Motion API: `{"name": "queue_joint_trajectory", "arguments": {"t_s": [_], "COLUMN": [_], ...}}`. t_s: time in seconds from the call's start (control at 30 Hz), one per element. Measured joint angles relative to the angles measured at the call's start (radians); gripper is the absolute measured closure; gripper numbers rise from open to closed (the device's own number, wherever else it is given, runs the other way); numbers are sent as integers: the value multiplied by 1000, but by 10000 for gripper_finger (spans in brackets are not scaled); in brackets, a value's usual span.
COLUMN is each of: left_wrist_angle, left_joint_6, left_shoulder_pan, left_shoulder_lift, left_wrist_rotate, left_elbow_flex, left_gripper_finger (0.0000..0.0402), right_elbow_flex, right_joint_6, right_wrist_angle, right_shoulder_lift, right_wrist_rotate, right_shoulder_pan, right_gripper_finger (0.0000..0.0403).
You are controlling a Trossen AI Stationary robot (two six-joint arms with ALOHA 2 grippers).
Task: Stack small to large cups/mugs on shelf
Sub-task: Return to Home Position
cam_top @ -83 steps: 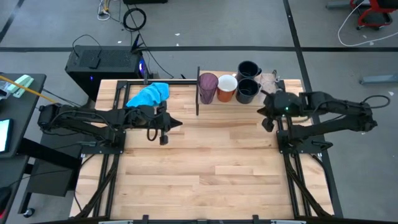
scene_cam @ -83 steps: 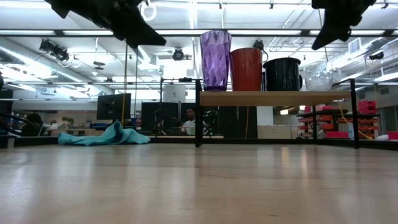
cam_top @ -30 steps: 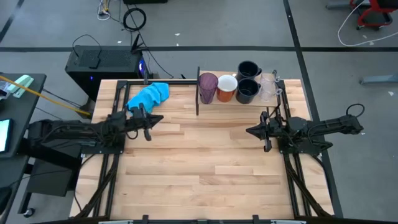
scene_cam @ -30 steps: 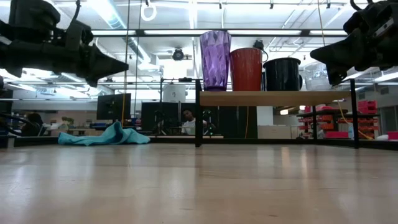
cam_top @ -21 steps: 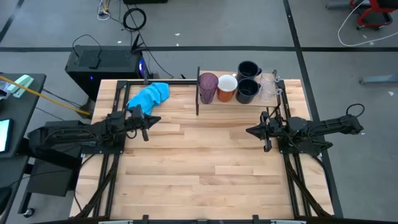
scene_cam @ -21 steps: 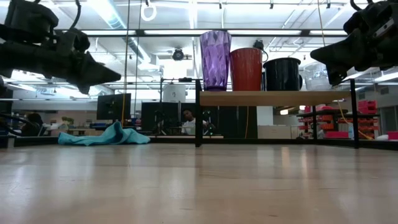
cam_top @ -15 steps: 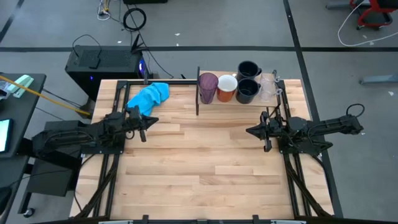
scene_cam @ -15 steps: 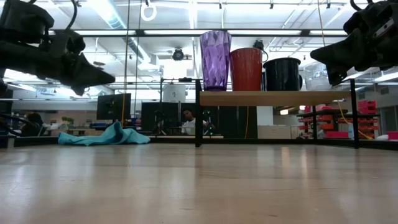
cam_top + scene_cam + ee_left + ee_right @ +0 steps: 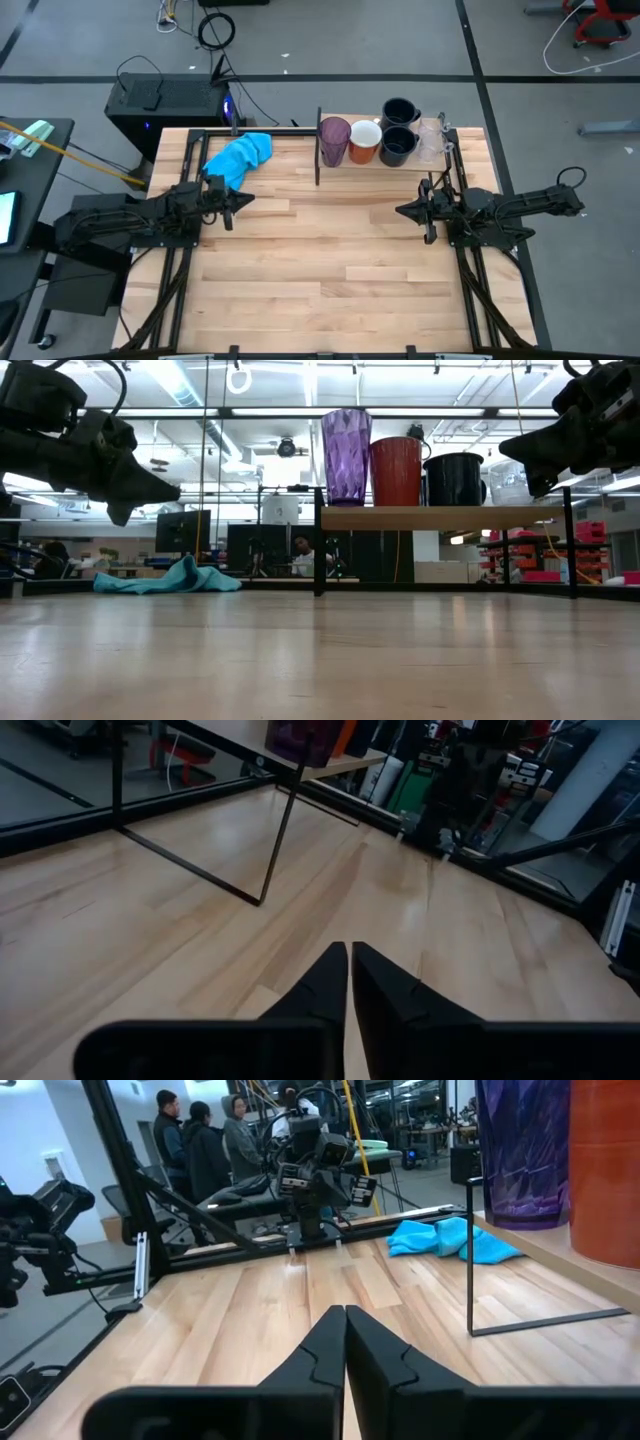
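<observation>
Wooden planks form the table [image 9: 330, 280] beneath me. The shelf [image 9: 430, 517] stands at its far edge, on my right arm's half. Its long axis runs crosswise, from my left towards my right, and the light board sits raised on thin dark open frames.

Off the shelf's left end, down on the table, lies a crumpled blue cloth [image 9: 240, 153].

Every cup on the shelf stands upright, mouth up, in a row along the board:
- The purple tumbler [image 9: 334, 141] is at the shelf's left end and is the tallest.
- The orange mug [image 9: 364, 140] is just beside it, its white inside showing from above.
- The two black mugs [image 9: 397, 145] come next, one behind the other across the shelf's depth.
- The clear cups [image 9: 431, 140] are at the shelf's right end. They are hard to tell apart from above.

My right claw [image 9: 400, 210] hangs in front of the shelf's right half, on the near side and clear of it. It points across the shelf's front towards my left arm, fingers [image 9: 330, 1342] pressed together on nothing.

My left claw [image 9: 247, 198] hangs well apart from the shelf, out past its left end and nearer than the cloth. It points back towards the shelf's side, fingers [image 9: 325, 982] likewise closed and empty. Neither claw touches a cup.
</observation>
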Motion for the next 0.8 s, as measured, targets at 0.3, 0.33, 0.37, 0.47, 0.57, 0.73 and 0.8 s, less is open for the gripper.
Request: {"name": "queue_joint_trajectory", "arguments": {"t_s": [0.3, 0.33, 0.37, 0.47, 0.57, 0.73, 0.8], "left_wrist_angle": [1, 1, 1, 1, 1, 2, 2], "left_joint_6": [0, 0, 1, 0, 1, 1, 1], "left_shoulder_pan": [0, 0, 0, 0, 0, 0, 0], "left_shoulder_lift": [0, 0, 0, 0, 0, 0, 0], "left_wrist_rotate": [0, -1, -1, -1, -1, -1, -1], "left_elbow_flex": [0, 0, 0, 0, 0, 0, 0], "left_gripper_finger": [380, 378, 376, 371, 368, 370, 373], "right_elbow_flex": [0, 0, 0, 0, 0, 0, 0], "right_joint_6": [0, 0, 0, 0, 0, 0, 0], "right_wrist_angle": [0, 0, 0, 0, 0, 0, 0], "right_shoulder_lift": [0, 0, 0, 0, 0, 0, 0], "right_wrist_rotate": [0, 0, 0, 0, 0, 0, 0], "right_shoulder_pan": [0, 0, 0, 0, 0, 0, 0], "right_gripper_finger": [387, 387, 387, 387, 387, 387, 387]}}
